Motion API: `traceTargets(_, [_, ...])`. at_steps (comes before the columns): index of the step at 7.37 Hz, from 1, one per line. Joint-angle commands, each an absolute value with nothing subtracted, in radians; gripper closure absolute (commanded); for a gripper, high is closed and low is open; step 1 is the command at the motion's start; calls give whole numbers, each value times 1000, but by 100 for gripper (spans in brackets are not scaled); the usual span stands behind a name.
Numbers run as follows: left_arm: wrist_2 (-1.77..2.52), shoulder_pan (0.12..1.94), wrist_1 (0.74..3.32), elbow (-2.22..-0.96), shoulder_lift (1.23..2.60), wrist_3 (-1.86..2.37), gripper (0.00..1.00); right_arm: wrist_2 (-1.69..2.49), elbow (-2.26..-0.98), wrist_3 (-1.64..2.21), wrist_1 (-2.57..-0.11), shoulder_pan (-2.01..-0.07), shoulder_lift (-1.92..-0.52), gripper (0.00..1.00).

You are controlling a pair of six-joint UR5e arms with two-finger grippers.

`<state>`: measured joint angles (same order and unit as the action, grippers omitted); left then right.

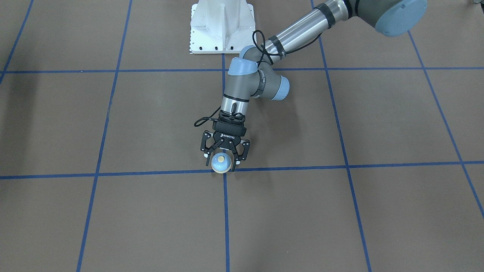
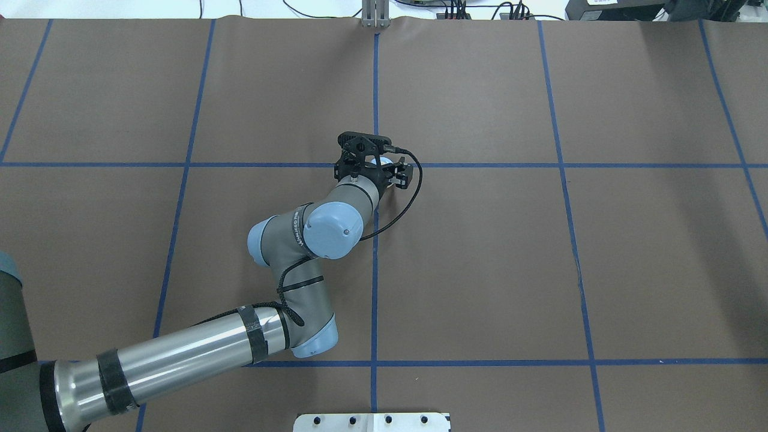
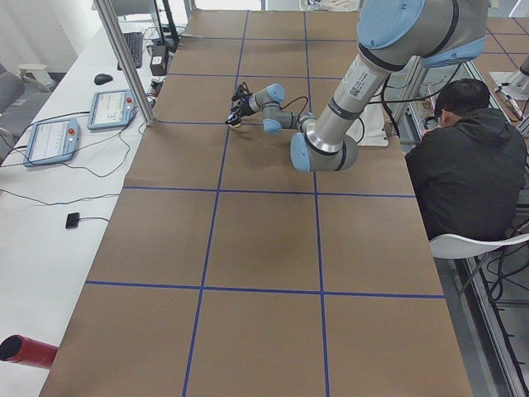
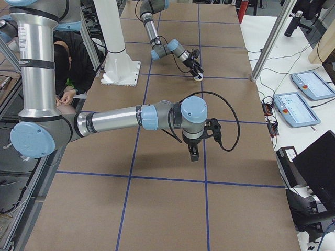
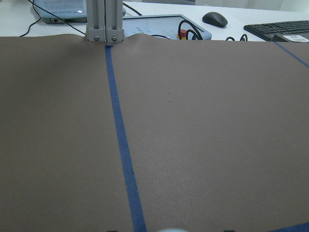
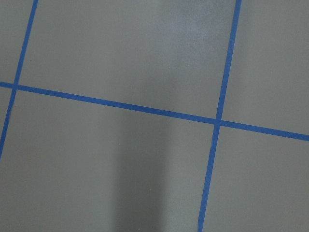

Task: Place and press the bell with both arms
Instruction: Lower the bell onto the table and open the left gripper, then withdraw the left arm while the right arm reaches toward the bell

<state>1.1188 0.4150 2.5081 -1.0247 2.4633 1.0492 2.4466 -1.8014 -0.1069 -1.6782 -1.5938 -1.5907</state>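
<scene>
The light blue bell [image 1: 221,163] with a cream button and rim stands on the table at a blue tape crossing. My left gripper [image 1: 222,161] reaches down over it, with one finger on each side of the dome. A thin gap shows on each side, so it looks open. From overhead the gripper [image 2: 373,163] hides most of the bell [image 2: 380,161]. A sliver of the bell [image 5: 171,230] shows at the bottom edge of the left wrist view. My right gripper [image 4: 193,155] hangs above the table, apart from the bell, and I cannot tell whether it is open or shut.
The white bolted pedestal [image 1: 221,26] stands at the robot's side of the table. An aluminium post [image 5: 105,20] stands at the far table edge, ahead of the left gripper. Pendants and a keyboard lie beyond that edge. A seated person [image 3: 467,157] is beside the pedestal.
</scene>
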Motion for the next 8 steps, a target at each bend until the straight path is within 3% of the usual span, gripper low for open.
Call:
traceTargets(1, [1120, 419, 2508, -1034, 2474, 1049, 1, 2447, -1804, -100, -1678, -1594, -1592, 0])
traceTargets(3, [1225, 474, 2481, -1061, 2485, 1045, 0, 2447, -1801, -2, -1678, -1562, -1542, 0])
traceTargets(5, [1388, 575, 2189, -1182, 2485, 949, 0, 2434, -1793, 33, -1677, -1452, -1491, 0])
traceTargets(8, [1561, 702, 2073, -1200, 2448, 839, 0, 2312, -1790, 417, -1677, -1234, -1274, 1])
